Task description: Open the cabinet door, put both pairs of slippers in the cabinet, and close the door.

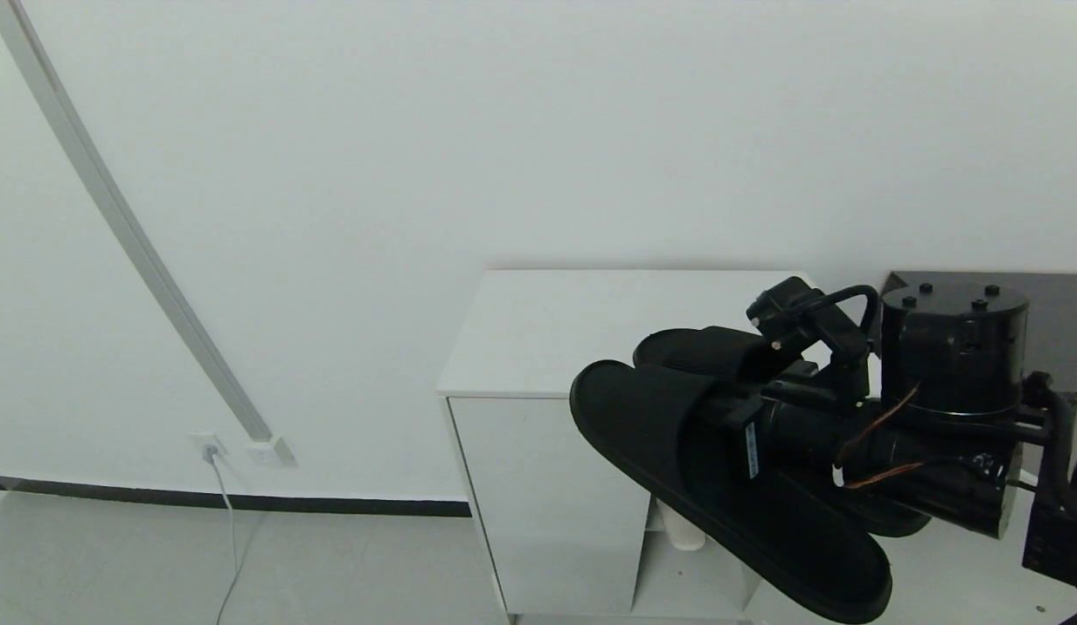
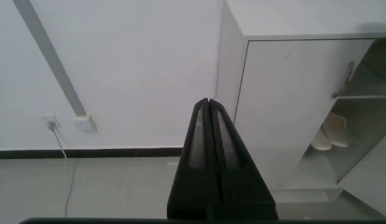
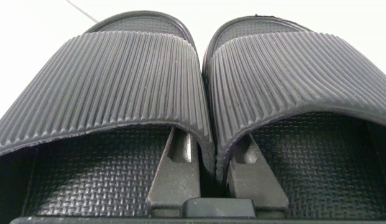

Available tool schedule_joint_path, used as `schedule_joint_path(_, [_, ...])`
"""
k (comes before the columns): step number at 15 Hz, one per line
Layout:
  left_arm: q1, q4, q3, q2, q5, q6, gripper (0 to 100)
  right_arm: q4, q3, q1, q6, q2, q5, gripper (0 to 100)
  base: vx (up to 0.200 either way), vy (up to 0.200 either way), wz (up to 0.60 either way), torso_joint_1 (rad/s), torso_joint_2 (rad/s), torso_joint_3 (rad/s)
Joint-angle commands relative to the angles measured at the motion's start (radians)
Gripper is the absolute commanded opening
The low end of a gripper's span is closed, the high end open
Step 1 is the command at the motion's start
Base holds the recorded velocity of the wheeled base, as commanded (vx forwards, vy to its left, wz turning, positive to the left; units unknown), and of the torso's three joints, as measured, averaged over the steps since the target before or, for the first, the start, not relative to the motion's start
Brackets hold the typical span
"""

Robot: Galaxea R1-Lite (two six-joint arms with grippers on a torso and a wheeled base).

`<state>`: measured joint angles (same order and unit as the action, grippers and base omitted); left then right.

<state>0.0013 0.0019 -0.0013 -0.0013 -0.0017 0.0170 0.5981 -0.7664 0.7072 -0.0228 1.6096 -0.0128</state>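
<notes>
A white cabinet [image 1: 538,330] stands against a plain white wall. Its left door [image 1: 547,495] is shut, and the right half of the cabinet stands open, showing shelves inside. A pair of white slippers [image 2: 332,130] sits low inside the cabinet, propped against its inner wall. In front of the open right half, about level with the cabinet's top edge, the right gripper [image 3: 210,149] holds a pair of black slippers [image 1: 659,425] in the air. The two lie side by side and tilt downward, toward the cabinet. One of the fingers [image 3: 177,168] is slid under each slipper's ribbed strap, and together they pinch the two neighbouring strap edges. The left gripper [image 2: 209,106] hangs out in front of the cabinet's left corner, apart from it. Its two fingers are pressed flat together with nothing between them. Low on the wall, left of the cabinet, is a wall socket [image 1: 210,447] with a cable hanging to the floor. A grey conduit [image 1: 113,208] runs diagonally up the wall from beside the socket. A dark tabletop [image 1: 1054,321] sits just right of the cabinet.
</notes>
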Motion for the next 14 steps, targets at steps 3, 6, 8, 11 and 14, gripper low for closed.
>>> schedule_joint_path(3, [0.0, 0.0, 0.0, 0.001, 0.0, 0.0, 0, 0.0, 0.001, 0.001, 0.0, 0.006, 0.0, 0, 0.0, -0.2, 0.0, 0.002, 0.0, 0.004])
schedule_joint_path(6, [-0.001, 0.0, 0.0, 0.001, 0.0, 0.0, 0, 0.0, 0.001, 0.0, 0.0, 0.007, 0.0, 0, 0.0, -0.2, 0.0, 0.004, 0.0, 0.002])
schedule_joint_path(8, [0.0, 0.0, 0.0, 0.001, 0.0, 0.0, 0, 0.002, 0.002, 0.0, 0.0, 0.01, 0.0, 0, 0.0, -0.2, 0.0, 0.005, 0.0, 0.007])
schedule_joint_path(11, [-0.001, 0.0, 0.0, 0.001, 0.0, 0.0, 0, 0.002, 0.002, 0.0, 0.0, 0.021, -0.003, 0, 0.0, 0.0, 0.0, 0.0, 0.0, 0.0])
schedule_joint_path(14, [-0.001, 0.0, 0.0, 0.001, 0.0, 0.0, 0, 0.002, 0.004, -0.005, -0.002, 0.026, -0.004, 0, 0.0, 0.0, 0.0, 0.0, 0.0, 0.0])
